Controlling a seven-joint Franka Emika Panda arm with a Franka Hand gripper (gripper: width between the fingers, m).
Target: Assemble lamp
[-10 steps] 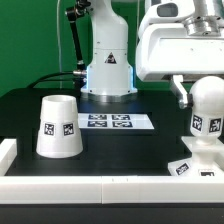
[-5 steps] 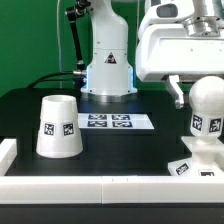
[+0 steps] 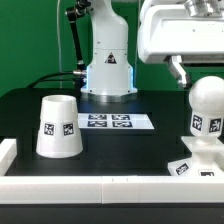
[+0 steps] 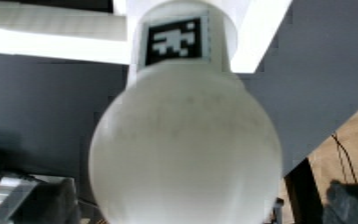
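The white ball bulb (image 3: 207,103) stands upright on the stem of the square base (image 3: 192,163) at the exterior view's right, with tags on both. My gripper (image 3: 205,70) hangs with its fingertips beside the bulb's top, open and empty, and one finger (image 3: 178,70) shows at its side. In the wrist view the bulb (image 4: 185,130) fills the picture, with a tag near its foot. The dark fingers (image 4: 16,195) stand apart at either side without touching it. The tapered shade (image 3: 58,127) stands mouth down on the table at the exterior view's left.
The marker board (image 3: 108,122) lies flat in the middle of the black table. The arm's white pedestal (image 3: 108,62) stands behind it. A low white wall (image 3: 90,186) runs along the front edge and turns the near left corner.
My gripper has risen until its fingertips are beside the bulb's top. The bulb stays on the base. The shade has not moved.
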